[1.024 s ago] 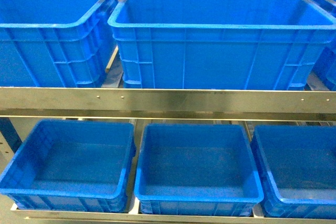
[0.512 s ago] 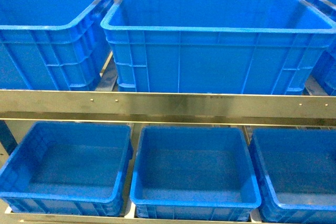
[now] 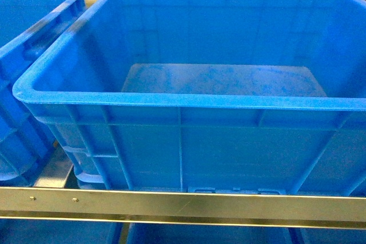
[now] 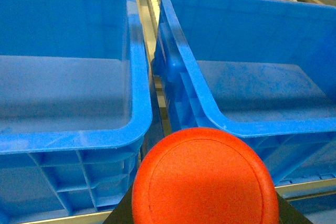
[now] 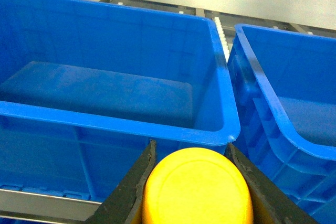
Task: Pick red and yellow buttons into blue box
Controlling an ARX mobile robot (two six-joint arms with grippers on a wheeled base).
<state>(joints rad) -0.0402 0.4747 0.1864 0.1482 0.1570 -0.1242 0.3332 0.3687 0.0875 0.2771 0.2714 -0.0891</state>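
The blue box (image 3: 189,102) fills the head view, deep and empty, its floor bare; neither gripper shows there. In the left wrist view the red button (image 4: 203,179) has its domed cap close to the camera, and my left gripper (image 4: 203,192) is shut on it, with only black finger corners showing below. This cap hangs in front of the gap between two crates, the blue box's rim (image 4: 252,126) to its right. In the right wrist view my right gripper (image 5: 191,153) is shut on the yellow button (image 5: 197,190), just short of the blue box's near rim (image 5: 121,120).
A steel shelf rail (image 3: 183,204) runs below the box's front wall. A like crate (image 3: 34,32) stands at its left, its rim (image 4: 68,141) in the left wrist view, and another crate (image 5: 294,129) stands to the right. A roller track (image 4: 152,3) lies between crates.
The head view has closed in on the upper middle box. The lower shelf's smaller crates have mostly dropped out of view, and the box's floor now shows.
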